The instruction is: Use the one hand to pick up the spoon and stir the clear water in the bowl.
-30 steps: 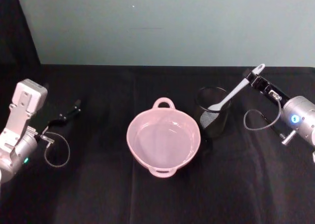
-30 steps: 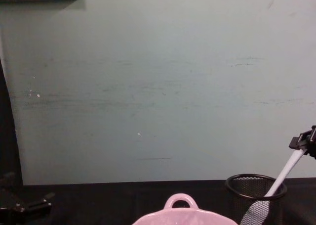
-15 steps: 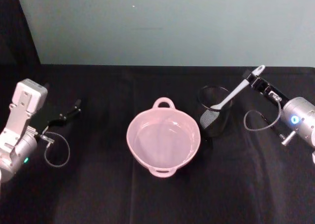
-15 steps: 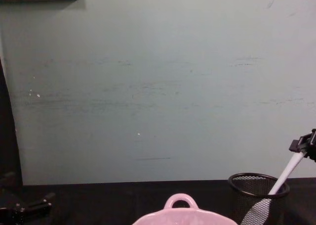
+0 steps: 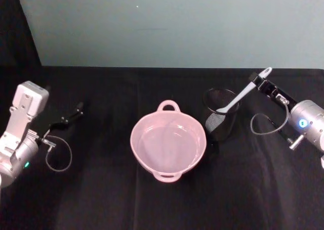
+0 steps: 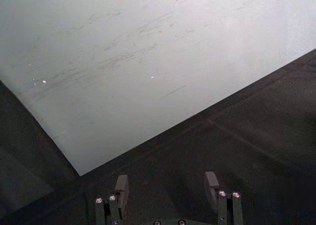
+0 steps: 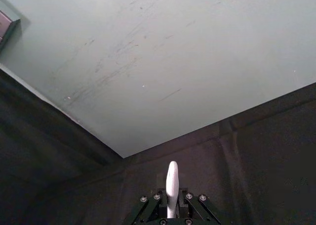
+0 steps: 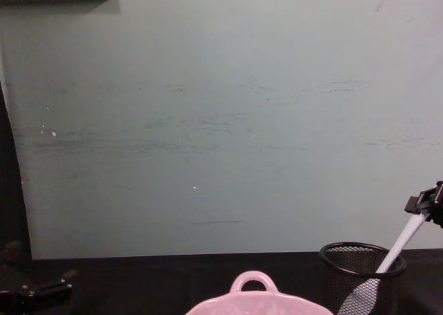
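We see a black-draped tabletop (image 5: 101,199) under a pale green wall (image 5: 177,23), our right gripper (image 5: 258,81) clamped on the spoon (image 5: 238,96) in the mesh cup (image 5: 220,120), bowl (image 5: 168,143) alongside, left gripper (image 6: 168,190) parted, empty.

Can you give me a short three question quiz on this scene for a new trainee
1. True or false: the spoon lies flat on the table.
2. Which gripper holds the spoon? A left B right
3. Fill in: the spoon's scoop sits inside the black mesh ____.

Key:
1. False; it leans in the mesh cup, handle end held by the right gripper.
2. B; the left gripper is parked far left, jaws open.
3. cup, right of the pink bowl.
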